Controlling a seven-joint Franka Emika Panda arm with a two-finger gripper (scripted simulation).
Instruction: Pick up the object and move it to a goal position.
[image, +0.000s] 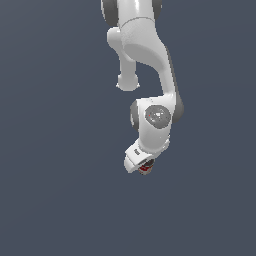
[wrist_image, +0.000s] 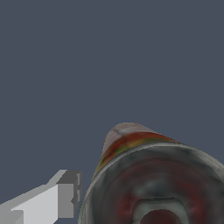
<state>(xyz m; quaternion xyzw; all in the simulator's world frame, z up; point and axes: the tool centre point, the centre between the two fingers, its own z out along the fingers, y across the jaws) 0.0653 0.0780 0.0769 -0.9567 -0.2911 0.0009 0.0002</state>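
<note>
The can (wrist_image: 131, 144) has a red-and-white label and dark grey metal ends. It fills the lower right of the wrist view, with one end (wrist_image: 157, 192) facing the camera. One grey fingertip (wrist_image: 70, 192) sits right beside the can; the other finger is hidden behind it. My gripper (wrist_image: 112, 197) is closed in on the can. In the exterior view the gripper (image: 144, 167) points down below the white wrist. Only a small red patch of the can (image: 145, 169) shows under the hand.
The white arm (image: 150, 60) comes down from the upper middle of the exterior view. Around it there is only a flat, dark blue-grey background (image: 50, 150). No other objects or edges show.
</note>
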